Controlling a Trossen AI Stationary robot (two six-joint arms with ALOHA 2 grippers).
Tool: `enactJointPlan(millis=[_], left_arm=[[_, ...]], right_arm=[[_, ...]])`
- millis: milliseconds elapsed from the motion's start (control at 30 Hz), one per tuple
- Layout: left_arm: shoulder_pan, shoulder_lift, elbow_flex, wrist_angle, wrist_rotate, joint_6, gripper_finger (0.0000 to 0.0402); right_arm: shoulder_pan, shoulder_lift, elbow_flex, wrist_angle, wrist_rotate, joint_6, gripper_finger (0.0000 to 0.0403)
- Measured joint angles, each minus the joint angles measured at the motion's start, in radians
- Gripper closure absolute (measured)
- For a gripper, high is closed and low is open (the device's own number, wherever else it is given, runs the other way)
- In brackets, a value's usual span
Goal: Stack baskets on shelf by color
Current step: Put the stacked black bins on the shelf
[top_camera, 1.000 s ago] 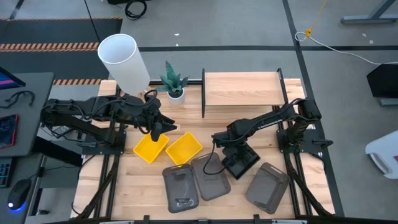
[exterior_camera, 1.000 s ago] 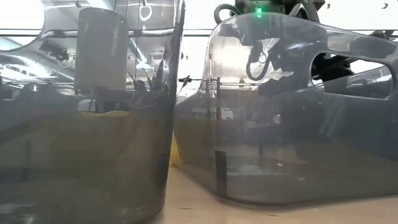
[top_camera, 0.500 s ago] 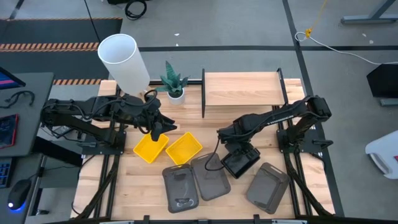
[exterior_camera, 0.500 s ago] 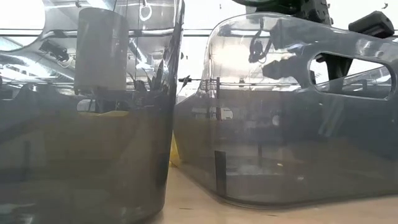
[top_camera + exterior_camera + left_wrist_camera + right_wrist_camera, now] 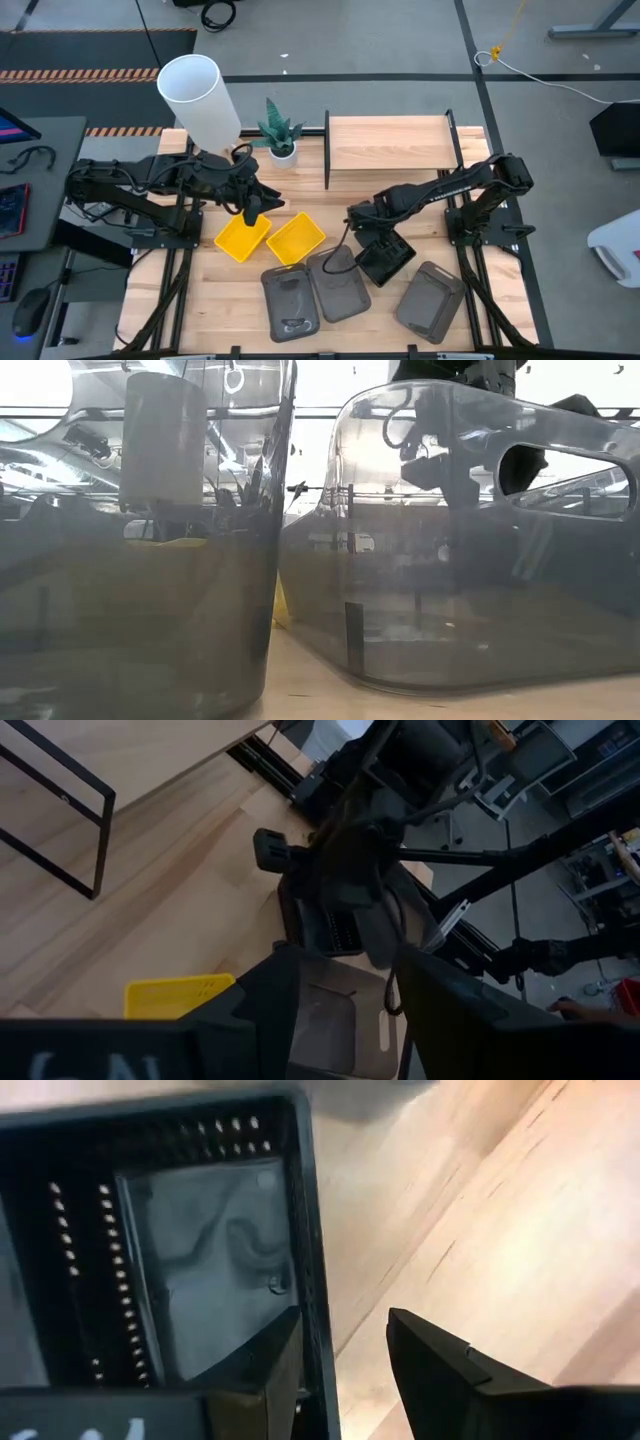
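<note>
Right wrist view shows the right gripper [image 5: 340,1355] with its fingers apart, straddling the rim of a black mesh basket [image 5: 170,1240] without pinching it; one finger sits inside the wall, the other over bare table [image 5: 480,1230]. From above, that basket [image 5: 388,256] lies right of centre, touching the middle one of three grey baskets [image 5: 340,288], with another [image 5: 292,302] to its left and a third [image 5: 432,298] near and to the right. The shelf [image 5: 390,143] stands empty at the far side, with open tabletop between it and the baskets. The left gripper [image 5: 254,212] hangs over the far edge of a yellow basket [image 5: 242,238], its fingers spread with nothing clamped between them; a second yellow basket [image 5: 296,238] lies just right of it. A white cylinder [image 5: 198,98] and a small potted plant [image 5: 280,132] stand at the far left. The low view is almost wholly blocked by two grey basket walls [image 5: 450,560], so the gripper behind them is hard to make out.
</note>
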Motion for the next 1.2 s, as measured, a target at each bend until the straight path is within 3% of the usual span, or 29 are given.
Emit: enactJointPlan(millis=[367,667,767,1000,1200], left_arm=[[0.000,0.000,0.000,0.000,-0.053,-0.008,0.0230],[-0.001,0.000,0.000,0.000,-0.069,0.001,0.0230],[-0.001,0.000,0.000,0.000,-0.069,0.049,0.0230],[0.000,0.000,0.000,0.000,-0.106,0.288,0.0230],[0.000,0.000,0.000,0.000,-0.140,0.439,0.0230]], right_arm=[[-0.001,0.000,-0.173,0.051,0.009,-0.037,0.0266],[-0.001,0.001,-0.228,0.085,0.003,-0.032,0.0362],[-0.005,0.000,-0.221,0.071,-0.044,-0.024,0.0391],[-0.037,-0.016,-0.139,-0.068,-0.100,0.087,0.0394],[-0.093,-0.117,-0.072,-0.194,-0.146,0.258,0.0394]])
